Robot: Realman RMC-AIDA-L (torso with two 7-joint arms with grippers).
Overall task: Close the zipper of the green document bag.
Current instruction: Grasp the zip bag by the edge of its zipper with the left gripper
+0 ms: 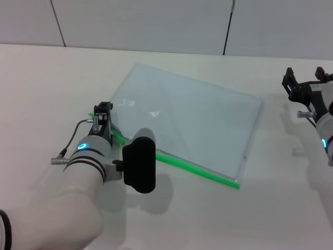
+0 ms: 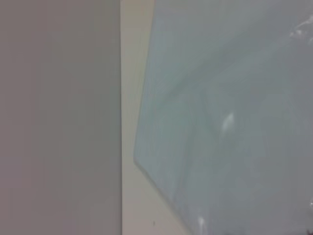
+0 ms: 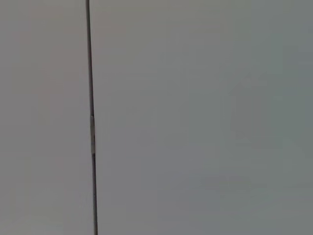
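**Handling notes: thin plastic pouch, slider at the left end**

The green document bag (image 1: 182, 117) lies flat on the tabletop (image 1: 47, 88), turned at an angle, with its zipper (image 1: 200, 171) along the long edge nearest the robot. The green strip runs from beneath the left arm out to the bag's near right corner.

The left pincer (image 1: 102, 115) sits at the left end of that strip, low against the bag's corner. Whether its fingers are spread or pinching the slider cannot be told; the arm's own body hides the contact point. The left wrist view shows only the translucent sheet, a bare strip of tabletop beside it and a plain grey surface beyond.

The right pincer (image 1: 301, 89) hangs well apart from the bag, off its right side, idle; its fingers are open.

The bag appears light, thin and flexible, with a glossy surface, so it will likely slide or buckle when the slider is pulled. The sensible hold is the small slider tab alone, drawn along the strip, with the far end pinned if it drifts.
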